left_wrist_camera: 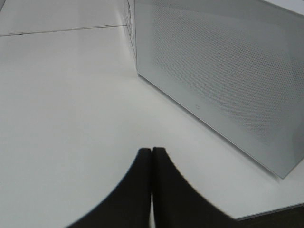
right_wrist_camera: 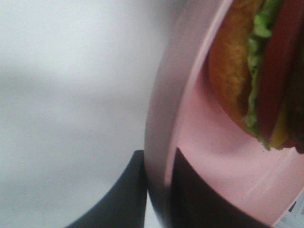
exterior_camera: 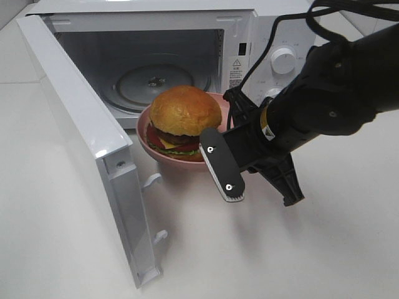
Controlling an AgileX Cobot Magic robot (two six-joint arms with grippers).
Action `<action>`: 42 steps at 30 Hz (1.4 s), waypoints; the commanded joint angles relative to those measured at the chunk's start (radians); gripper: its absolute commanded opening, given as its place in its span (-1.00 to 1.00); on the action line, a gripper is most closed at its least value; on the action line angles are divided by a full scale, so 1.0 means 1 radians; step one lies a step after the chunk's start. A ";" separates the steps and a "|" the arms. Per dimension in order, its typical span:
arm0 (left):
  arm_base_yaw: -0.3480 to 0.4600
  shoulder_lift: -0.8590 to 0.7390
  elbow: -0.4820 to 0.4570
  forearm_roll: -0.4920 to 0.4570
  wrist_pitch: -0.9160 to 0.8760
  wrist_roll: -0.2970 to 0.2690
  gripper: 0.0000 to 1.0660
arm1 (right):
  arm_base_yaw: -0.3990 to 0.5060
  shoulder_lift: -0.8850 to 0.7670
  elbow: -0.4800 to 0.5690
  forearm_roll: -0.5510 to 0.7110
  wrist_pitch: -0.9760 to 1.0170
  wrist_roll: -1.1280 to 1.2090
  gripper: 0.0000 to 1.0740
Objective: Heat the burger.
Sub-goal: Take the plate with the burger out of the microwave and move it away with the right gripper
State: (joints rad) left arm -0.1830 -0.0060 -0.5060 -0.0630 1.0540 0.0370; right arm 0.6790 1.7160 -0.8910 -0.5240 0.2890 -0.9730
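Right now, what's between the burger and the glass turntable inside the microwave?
Only the far rim of the round pink plate and the microwave's bare cavity floor, seen from the high camera. The golden-bun burger sits outside; the glass turntable is empty.

Probably a lab test bench, bare white tabletop [exterior_camera: 324, 249], lone white microwave [exterior_camera: 262, 37], door open

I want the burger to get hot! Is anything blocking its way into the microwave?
Nothing visible does. The microwave door is swung wide open, and the glass turntable inside looks bare. The burger sits on the pink plate right at the opening, with the right end effector clamped on the plate's rim.
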 commanded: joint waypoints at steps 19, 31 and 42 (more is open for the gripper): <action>0.002 -0.020 0.003 -0.003 -0.013 0.001 -0.99 | -0.015 -0.352 0.272 -0.010 0.082 0.044 -1.00; 0.002 -0.020 0.003 -0.003 -0.013 0.001 -0.99 | -0.015 -0.504 0.394 -0.010 0.158 0.173 -1.00; 0.002 -0.020 0.003 -0.003 -0.013 0.001 -0.99 | -0.017 -0.517 0.458 -0.111 0.227 0.532 -1.00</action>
State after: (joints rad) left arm -0.1830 -0.0060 -0.5060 -0.0630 1.0540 0.0370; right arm 0.6670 1.2150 -0.4280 -0.5920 0.5420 -0.4820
